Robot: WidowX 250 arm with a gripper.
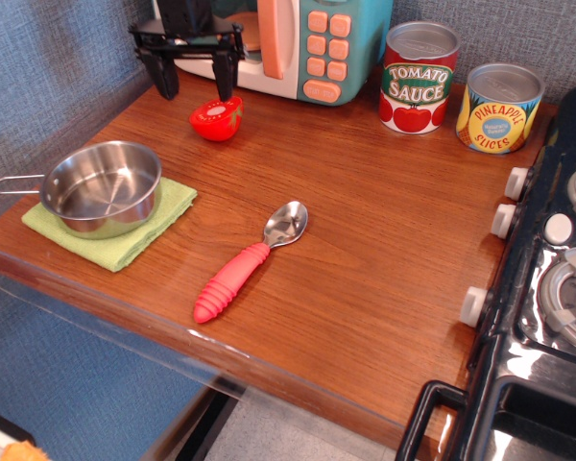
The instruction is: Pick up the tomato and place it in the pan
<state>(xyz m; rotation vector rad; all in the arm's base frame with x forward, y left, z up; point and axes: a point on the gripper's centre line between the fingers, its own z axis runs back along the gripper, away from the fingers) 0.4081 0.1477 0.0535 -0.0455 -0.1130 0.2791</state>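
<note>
The tomato (217,117) is a small glossy red half with a pale round centre on its cut face. It lies on the wooden table at the back left. The pan (102,187) is a shiny steel saucepan with a thin handle pointing left, standing on a green cloth at the left edge. My black gripper (194,81) hangs open just above and behind the tomato. One finger is to the tomato's left, the other right above it. It holds nothing.
A toy microwave (298,43) stands right behind the gripper. A Tomato Sauce can (419,77) and a pineapple can (499,108) stand at the back right. A red-handled spoon (248,263) lies mid-table. A black toy stove (547,288) fills the right side.
</note>
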